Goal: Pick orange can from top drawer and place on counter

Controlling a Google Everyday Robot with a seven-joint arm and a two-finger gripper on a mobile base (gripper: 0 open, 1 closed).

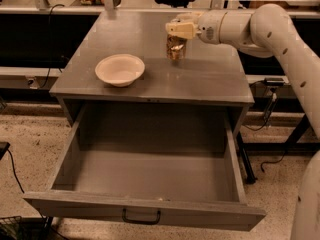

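Note:
The orange can stands upright at the back middle of the counter, its base at or just above the surface; I cannot tell which. My gripper reaches in from the right and is opening at the can's top. The top drawer is pulled fully open below the counter, and its inside shows nothing. Its dark handle is on the front panel.
A cream bowl sits on the counter's left front, left of the can. My white arm spans the right side. A dark shelf and cables run behind the cabinet. A black wire basket is at the bottom left on the floor.

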